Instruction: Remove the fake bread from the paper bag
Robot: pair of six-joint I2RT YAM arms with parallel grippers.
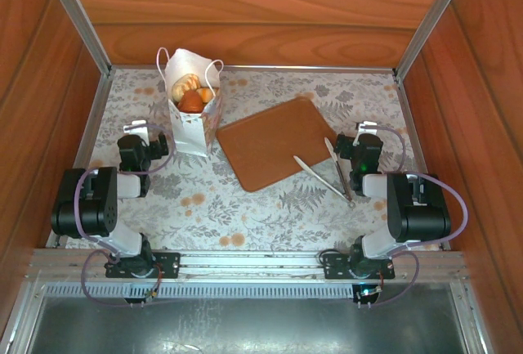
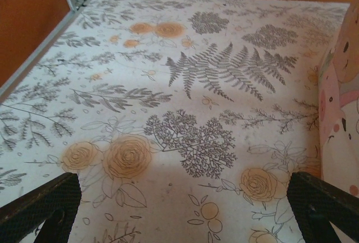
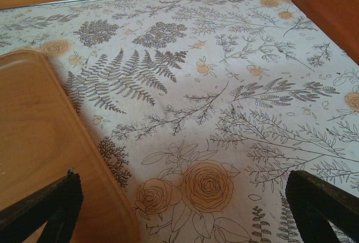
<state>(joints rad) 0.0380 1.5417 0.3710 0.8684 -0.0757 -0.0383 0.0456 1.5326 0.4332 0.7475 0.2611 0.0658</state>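
Left gripper [image 2: 185, 198]: wide open, with nothing between its two dark fingers. It sits low over the cloth on the left side, just to the left of the bag.
Right gripper [image 3: 182, 198]: wide open too, and holding nothing. It sits low on the right side, next to the right edge of the board.
Paper bag [image 1: 189, 129]: a small white bag standing up at the far left, with its top open and its thin cord handles sticking up.
Fake bread [image 1: 193, 92]: inside the bag, peeking out at the top. I can see golden and orange pieces, but I cannot tell how many.
Brown board [image 1: 274, 140]: lies flat in the middle, just right of the bag, with nothing on its middle.
Tongs [image 1: 315, 172]: lie across the board's near right corner, partly on the cloth.
Cloth [image 1: 204, 199]: white, with grey ferns and orange roses, covering the table.
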